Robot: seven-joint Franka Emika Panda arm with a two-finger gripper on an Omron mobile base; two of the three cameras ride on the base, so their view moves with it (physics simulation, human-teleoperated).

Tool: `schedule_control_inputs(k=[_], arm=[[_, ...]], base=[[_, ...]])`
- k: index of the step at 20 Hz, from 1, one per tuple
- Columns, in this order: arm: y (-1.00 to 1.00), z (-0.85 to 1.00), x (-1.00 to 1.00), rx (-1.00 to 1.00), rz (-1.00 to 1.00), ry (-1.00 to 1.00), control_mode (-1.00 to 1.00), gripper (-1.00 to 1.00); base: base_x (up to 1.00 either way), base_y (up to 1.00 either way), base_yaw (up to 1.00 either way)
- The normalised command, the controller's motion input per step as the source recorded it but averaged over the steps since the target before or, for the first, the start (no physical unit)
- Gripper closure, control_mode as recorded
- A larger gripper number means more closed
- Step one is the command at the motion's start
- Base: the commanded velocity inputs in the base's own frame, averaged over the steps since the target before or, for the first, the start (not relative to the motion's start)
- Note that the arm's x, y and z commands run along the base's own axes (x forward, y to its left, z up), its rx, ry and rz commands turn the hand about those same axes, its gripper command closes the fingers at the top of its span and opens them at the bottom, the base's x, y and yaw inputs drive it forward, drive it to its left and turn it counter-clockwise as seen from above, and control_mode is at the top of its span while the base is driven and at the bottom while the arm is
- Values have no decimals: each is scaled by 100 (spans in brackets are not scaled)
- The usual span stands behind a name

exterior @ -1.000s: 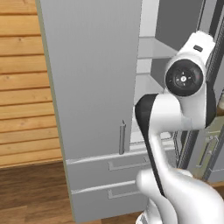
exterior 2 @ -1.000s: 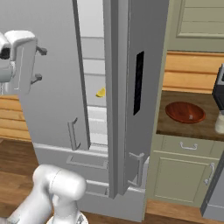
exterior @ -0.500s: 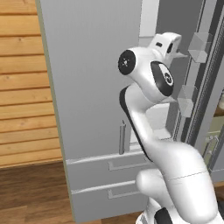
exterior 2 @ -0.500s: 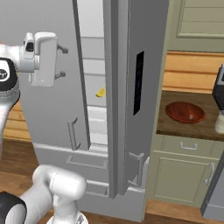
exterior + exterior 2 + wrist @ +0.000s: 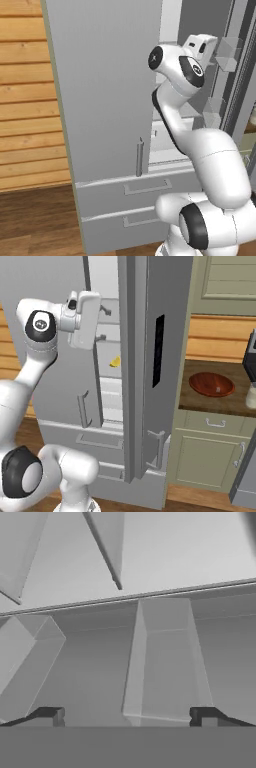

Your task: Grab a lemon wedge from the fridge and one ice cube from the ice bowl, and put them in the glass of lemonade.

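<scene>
Open gripper [image 5: 106,323] near fridge [image 5: 150,381] door bins [image 5: 165,662], probably.

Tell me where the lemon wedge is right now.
In the right base view, the lemon wedge sits on a shelf inside the open fridge, just left of the door's edge, lower than and right of the gripper.

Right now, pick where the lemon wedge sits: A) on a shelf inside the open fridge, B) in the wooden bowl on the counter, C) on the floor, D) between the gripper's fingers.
A: the lemon wedge lies on a shelf inside the open fridge, below the open, empty gripper.
</scene>
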Motion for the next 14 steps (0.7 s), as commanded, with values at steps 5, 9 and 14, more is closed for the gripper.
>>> schedule_control_inputs(k=[5,9,14], arm=[[-91,0,0,0,-9,2,-100,-100],[-79,0,1,0,-8,2,-100,-100],[-81,0,2,0,-9,3,-100,-100]], base=[[0,0,0],[0,0,0],[0,0,0]])
